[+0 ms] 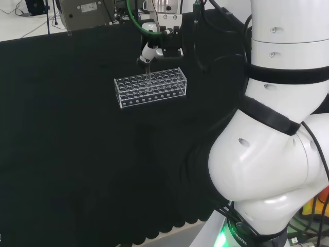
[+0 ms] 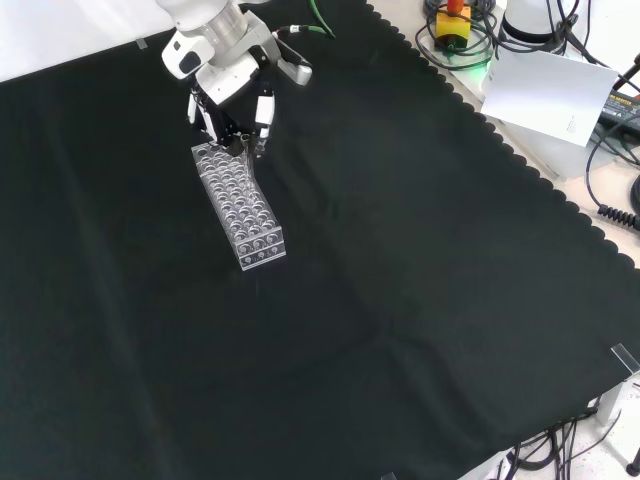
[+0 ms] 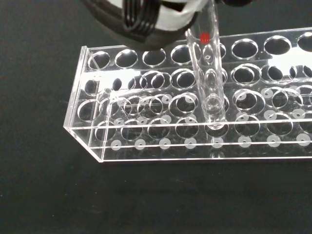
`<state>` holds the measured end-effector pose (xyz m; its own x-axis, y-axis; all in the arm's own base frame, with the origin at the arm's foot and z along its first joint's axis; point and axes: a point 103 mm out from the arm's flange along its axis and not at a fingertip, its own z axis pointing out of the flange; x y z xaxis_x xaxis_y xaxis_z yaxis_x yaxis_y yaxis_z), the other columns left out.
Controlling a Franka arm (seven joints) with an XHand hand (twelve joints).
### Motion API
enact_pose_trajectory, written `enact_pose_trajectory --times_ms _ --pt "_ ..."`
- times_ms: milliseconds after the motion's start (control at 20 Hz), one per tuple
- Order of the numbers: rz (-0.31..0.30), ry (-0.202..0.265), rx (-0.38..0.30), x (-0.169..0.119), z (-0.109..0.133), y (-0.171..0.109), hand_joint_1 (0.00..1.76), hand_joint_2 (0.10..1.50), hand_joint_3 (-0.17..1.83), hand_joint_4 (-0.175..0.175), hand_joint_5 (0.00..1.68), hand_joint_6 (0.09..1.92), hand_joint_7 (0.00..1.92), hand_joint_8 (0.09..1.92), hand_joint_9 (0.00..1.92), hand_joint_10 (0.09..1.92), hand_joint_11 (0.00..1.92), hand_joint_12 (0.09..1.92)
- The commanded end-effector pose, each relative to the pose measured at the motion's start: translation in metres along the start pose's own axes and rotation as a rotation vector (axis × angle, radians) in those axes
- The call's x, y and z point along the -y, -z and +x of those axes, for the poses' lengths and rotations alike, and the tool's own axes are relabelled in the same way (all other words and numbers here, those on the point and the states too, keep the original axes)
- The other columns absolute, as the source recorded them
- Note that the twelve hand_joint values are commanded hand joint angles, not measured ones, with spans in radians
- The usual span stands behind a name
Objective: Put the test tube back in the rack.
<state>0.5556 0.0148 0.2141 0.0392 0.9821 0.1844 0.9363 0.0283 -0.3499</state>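
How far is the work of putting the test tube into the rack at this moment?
Done: the robot hand has the clear glass test tube above the clear plastic rack. In hand: the tube's rounded bottom has entered a hole in the rack's outer row. Left: to lower it fully and release it.

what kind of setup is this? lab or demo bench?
Likely a robotics lab bench staged for chemistry-style handling: a clear rack on black cloth, a glass test tube in the hand, cables and electronics at the edges.
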Motion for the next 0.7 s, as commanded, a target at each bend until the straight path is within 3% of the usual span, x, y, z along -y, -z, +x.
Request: enact_pose_trajectory --times_ms 50,150,300,450,700 --pt "0.010 0.013 0.007 0.002 0.002 0.000 1.42 0.97 0.00 -0.175 1.22 0.51 1.80 0.33 1.31 0.50 0.76 1.22" --pt "0.017 0.012 0.005 0.002 0.003 -0.001 1.42 0.97 0.00 -0.175 1.22 0.51 1.80 0.33 1.31 0.50 0.76 1.22" --pt "0.027 0.012 0.006 0.000 0.002 -0.004 1.42 0.95 -0.03 -0.175 1.39 0.26 1.81 0.31 1.42 0.26 0.77 1.22" --pt "0.025 0.000 -0.021 -0.001 0.000 -0.011 1.43 0.94 -0.04 -0.175 1.45 0.16 1.82 0.29 1.47 0.15 0.78 1.22" --pt "0.048 0.000 -0.016 -0.004 -0.003 -0.025 1.42 0.94 0.00 -0.175 1.35 0.30 1.82 0.27 1.41 0.29 0.77 1.22"
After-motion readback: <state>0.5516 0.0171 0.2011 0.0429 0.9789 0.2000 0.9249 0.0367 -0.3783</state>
